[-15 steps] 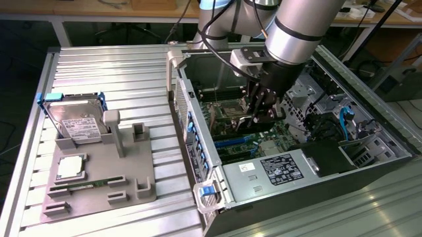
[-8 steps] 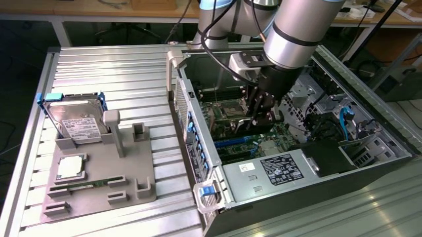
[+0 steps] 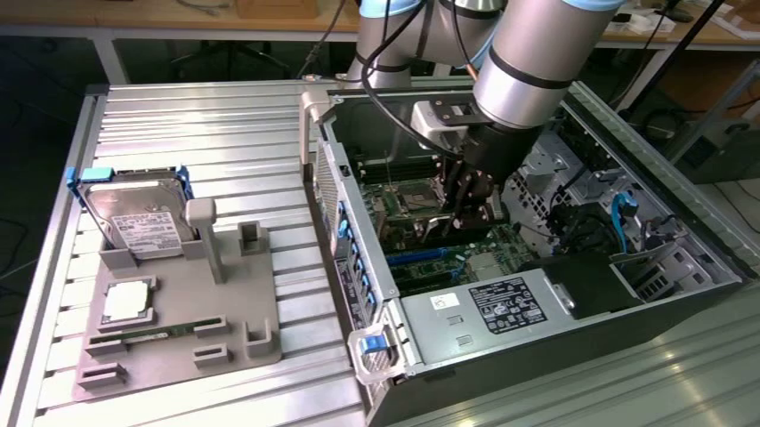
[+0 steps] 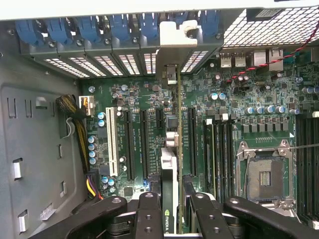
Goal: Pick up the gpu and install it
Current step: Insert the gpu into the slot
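Fingers (image 4: 148, 214) clamped on the gpu (image 4: 169, 169), card edge-on over the motherboard (image 4: 199, 84) slots inside the open case (image 3: 535, 382).

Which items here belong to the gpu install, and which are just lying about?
In the job: gpu, gripped edge-on in the jaws; motherboard; computer case.
Lying about: hard drive; memory stick; processor chip; grey parts stand.

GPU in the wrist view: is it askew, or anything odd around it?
Nothing stands out. The gpu, clamped edge-on in the gripper, runs parallel to the motherboard slots, its silver bracket toward the blue rear clips. No tilt shows.
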Controlling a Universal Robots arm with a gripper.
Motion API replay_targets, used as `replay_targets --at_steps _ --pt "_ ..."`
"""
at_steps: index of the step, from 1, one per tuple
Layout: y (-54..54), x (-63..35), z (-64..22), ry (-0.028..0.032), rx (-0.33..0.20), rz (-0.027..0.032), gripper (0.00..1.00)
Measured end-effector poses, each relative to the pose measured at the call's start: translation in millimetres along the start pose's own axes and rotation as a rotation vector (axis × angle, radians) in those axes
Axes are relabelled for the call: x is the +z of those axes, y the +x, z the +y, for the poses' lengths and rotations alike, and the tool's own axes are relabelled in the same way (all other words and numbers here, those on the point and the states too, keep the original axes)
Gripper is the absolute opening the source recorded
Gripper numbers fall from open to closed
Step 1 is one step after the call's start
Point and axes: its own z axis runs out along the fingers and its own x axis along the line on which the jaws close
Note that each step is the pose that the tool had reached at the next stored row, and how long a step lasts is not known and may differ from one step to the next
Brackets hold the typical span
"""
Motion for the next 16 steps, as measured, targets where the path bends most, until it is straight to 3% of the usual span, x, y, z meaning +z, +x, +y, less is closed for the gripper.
replay_targets --at_steps 8,16 --pt "0.0 0.8 0.0 0.0002 0.000 -0.0004 0.27" --pt "0.0 12.1 -0.2 0.0000 0.000 0.0000 0.27"
